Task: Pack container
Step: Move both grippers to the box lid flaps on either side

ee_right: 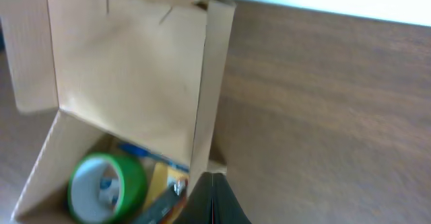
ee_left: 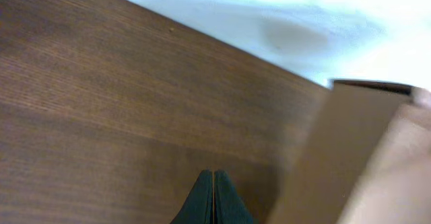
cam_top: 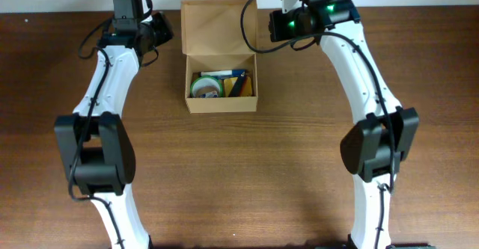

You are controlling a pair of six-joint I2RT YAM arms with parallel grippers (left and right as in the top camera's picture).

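Left pincer (ee_left: 213, 187) is pressed together and holds nothing, over the dark brown wooden desk (ee_left: 101, 103). We find the small rectangular tan-brown cardboard container (cam_top: 221, 104) near its right side, flap lid open. Right pincer (ee_right: 214, 190) is likewise pressed together and empty, and the container's right wall stands just to its left. Inside the container, left of that pincer, we see a green tape roll (ee_right: 108, 183) beside blue and yellow items we cannot identify.

surface: brown wooden table (cam_top: 247, 167) | on it: open cardboard container (cam_top: 221, 103)
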